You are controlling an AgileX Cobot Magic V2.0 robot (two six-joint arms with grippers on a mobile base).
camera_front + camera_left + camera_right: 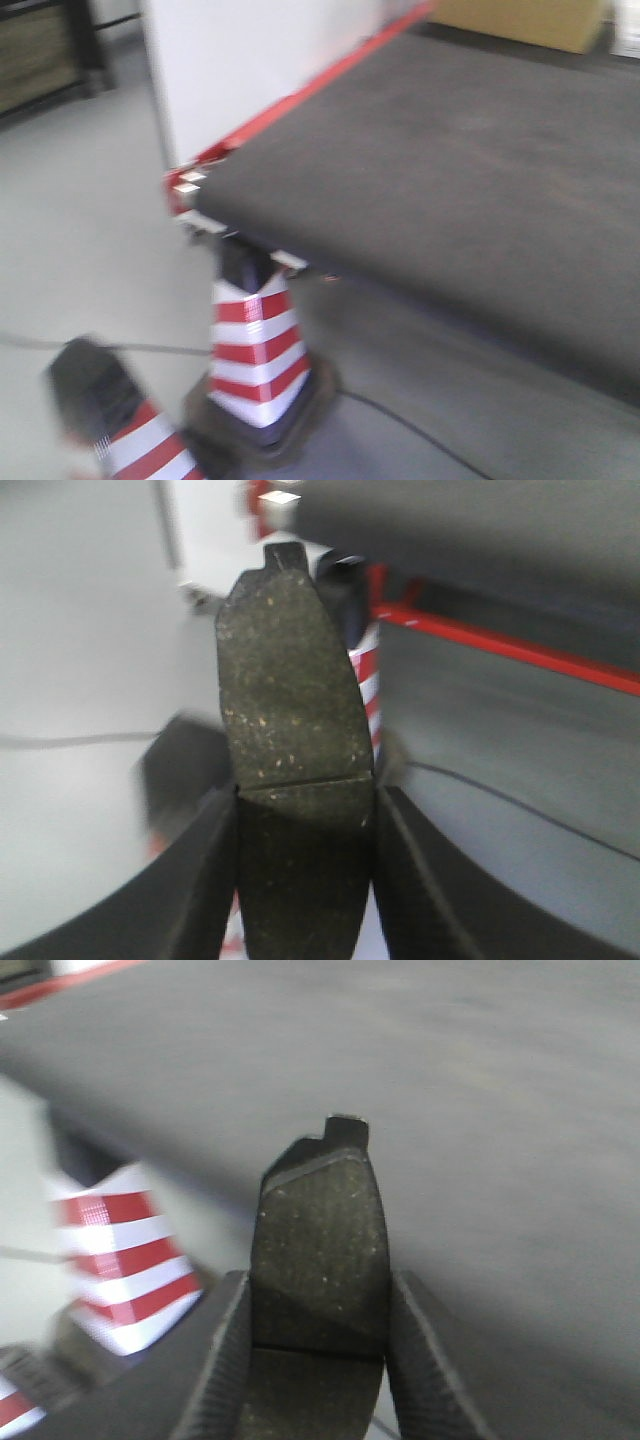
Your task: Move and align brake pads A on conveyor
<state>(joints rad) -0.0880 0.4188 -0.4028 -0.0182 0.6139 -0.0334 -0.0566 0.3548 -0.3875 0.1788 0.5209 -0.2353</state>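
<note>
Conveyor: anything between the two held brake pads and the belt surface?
Nothing visible lies on the near part of the conveyor. The left gripper clamps the left pad, the right gripper the right pad. A striped cone stands on the floor under the conveyor's near corner, below the belt.

I see a pale grey floor, a red-and-white striped plastic cone at seven o'clock, and a white wall panel at eleven.

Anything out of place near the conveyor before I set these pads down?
One red-and-white striped cone lies tilted on the floor, beside an upright cone at the dark grey conveyor's corner. The view is blurred.
</note>
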